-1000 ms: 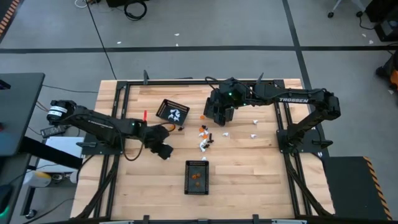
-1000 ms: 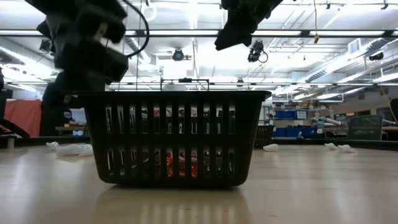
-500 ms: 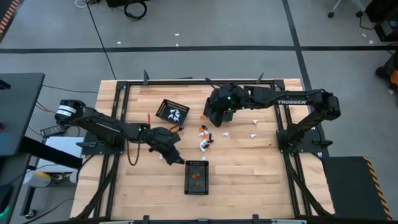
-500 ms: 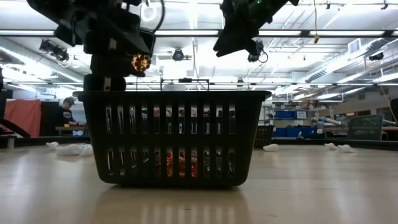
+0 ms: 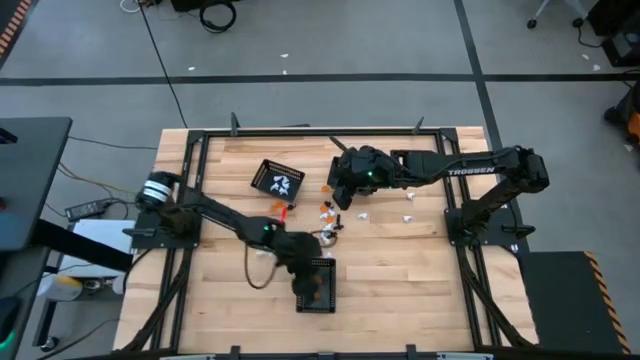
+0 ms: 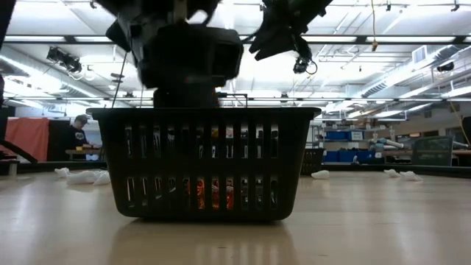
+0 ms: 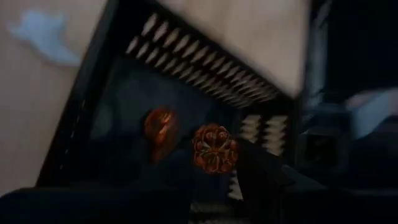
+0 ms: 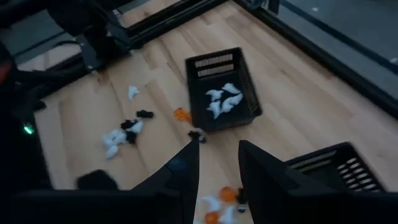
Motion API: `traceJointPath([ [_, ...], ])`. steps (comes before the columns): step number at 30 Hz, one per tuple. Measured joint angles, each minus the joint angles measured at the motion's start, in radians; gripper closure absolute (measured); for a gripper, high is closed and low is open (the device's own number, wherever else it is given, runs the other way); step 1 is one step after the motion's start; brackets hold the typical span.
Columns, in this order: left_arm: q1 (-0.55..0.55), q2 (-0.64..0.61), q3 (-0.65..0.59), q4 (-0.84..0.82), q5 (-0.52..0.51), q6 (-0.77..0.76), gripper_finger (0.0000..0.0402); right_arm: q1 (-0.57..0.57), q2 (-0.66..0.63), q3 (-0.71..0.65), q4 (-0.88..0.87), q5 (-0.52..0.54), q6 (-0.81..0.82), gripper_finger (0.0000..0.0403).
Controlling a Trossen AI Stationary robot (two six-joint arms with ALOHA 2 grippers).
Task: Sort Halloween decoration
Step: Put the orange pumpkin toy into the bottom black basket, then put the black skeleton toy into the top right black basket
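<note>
My left gripper (image 7: 214, 163) is clamped on a small round orange trinket (image 7: 214, 148) with a petal pattern, just above the near basket (image 5: 318, 284) holding other orange pieces. My right gripper (image 8: 217, 163) hangs empty, fingers apart, over scattered trinkets (image 5: 328, 222).

Overhead and table-level views share 2 baskets (image 5: 316, 284) (image 6: 204, 162) — wrist views seemingly closer.
</note>
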State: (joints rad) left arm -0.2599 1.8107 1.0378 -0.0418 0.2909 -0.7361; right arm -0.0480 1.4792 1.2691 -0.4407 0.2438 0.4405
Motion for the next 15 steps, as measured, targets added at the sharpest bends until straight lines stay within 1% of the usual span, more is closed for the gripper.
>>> traceJointPath([
  [3,-0.013,0.077,0.111,-0.101,-0.007,0.062,0.0287,0.03,0.0,0.0,-0.001,0.007,0.05,0.0286],
  [5,-0.022,0.108,0.167,-0.191,-0.016,0.105,0.0287,0.052,0.0,0.001,0.002,0.029,0.078,0.0286],
  [7,-0.032,0.135,0.211,-0.21,-0.059,0.132,0.0285,0.074,0.0,0.001,-0.009,0.049,0.095,0.0286],
  [9,-0.041,0.136,0.236,-0.264,-0.102,0.153,0.0276,0.092,-0.001,0.001,-0.008,0.056,0.114,0.0286],
  [11,-0.045,0.143,0.249,-0.236,-0.131,0.162,0.0261,0.107,-0.001,0.001,-0.018,0.056,0.134,0.0286],
  [15,-0.044,0.141,0.255,-0.254,-0.129,0.18,0.0226,0.129,-0.002,0.001,-0.045,0.053,0.178,0.0286],
])
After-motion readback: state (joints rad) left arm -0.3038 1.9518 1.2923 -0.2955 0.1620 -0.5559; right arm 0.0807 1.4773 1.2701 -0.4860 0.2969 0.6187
